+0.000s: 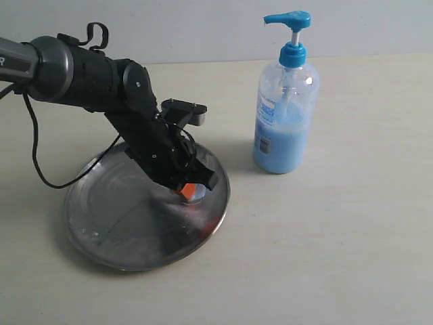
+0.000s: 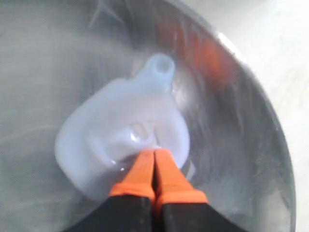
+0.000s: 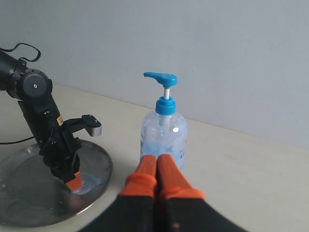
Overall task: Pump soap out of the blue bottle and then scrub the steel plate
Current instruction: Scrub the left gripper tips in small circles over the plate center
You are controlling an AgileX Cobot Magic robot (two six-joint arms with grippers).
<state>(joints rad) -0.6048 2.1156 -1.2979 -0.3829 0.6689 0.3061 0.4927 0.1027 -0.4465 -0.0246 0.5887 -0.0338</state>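
Pale beige tabletop [image 1: 338, 257] under a grey wall [image 1: 203, 27], in the exterior view, holds the blue bottle [image 1: 285, 115] upright right of centre, long axis vertical, spout pointing left, about half full of soap [image 1: 281, 145], and the steel plate [image 1: 115, 223] flat at the near left with the left gripper [image 1: 191, 191] angled down onto its right part. Left wrist view: its 2 orange fingertips are pressed together, gripping a pale scrubber on the streaky plate. Right wrist view: the right gripper [image 3: 157, 162], 2 jaws closed on nothing, faces the bottle.
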